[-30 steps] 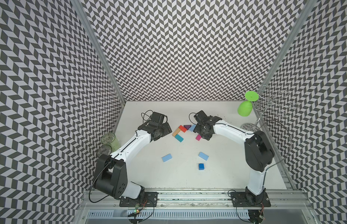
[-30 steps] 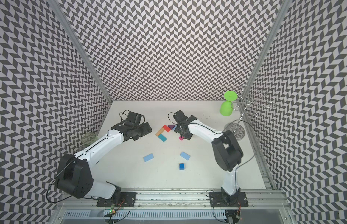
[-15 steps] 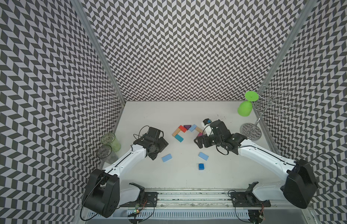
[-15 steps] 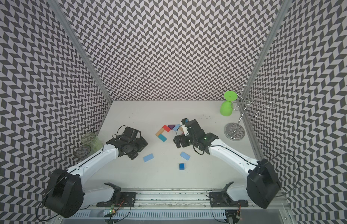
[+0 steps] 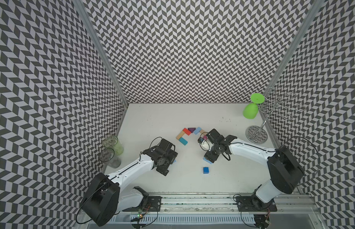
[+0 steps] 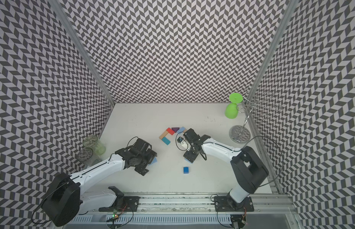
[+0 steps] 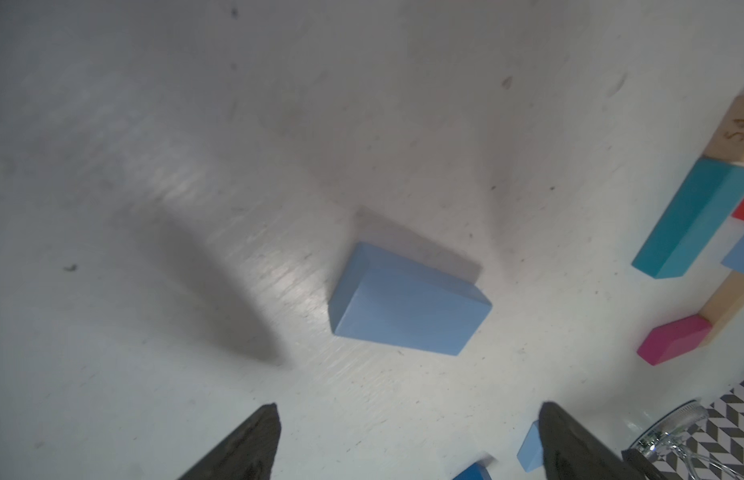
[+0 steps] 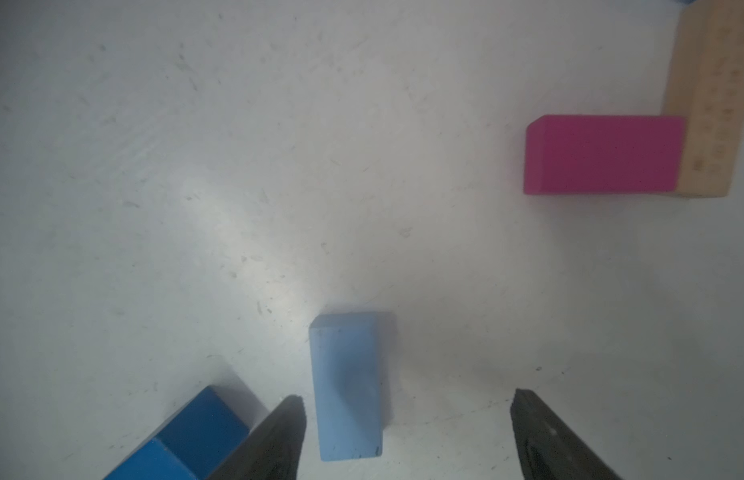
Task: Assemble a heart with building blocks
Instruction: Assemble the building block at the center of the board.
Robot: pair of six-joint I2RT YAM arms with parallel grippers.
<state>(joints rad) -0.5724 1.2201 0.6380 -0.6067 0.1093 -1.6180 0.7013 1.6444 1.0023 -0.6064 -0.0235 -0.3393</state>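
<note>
Heart stands half built in the middle of the white table: an open arc of red, tan, teal, purple, light-blue and magenta pieces, with its lower sides and tip missing. The loose pieces lie nearer the front, and each tool is placed over one of them, likely to fetch those missing sides. The left gripper hangs with jaws spread wide and empty over one light-blue block, which lies flat and askew. The right gripper straddles another light-blue block, jaws apart, one finger close beside it, not yet clamped. A blue cube sits just beside it, probably kept for the tip.
</note>
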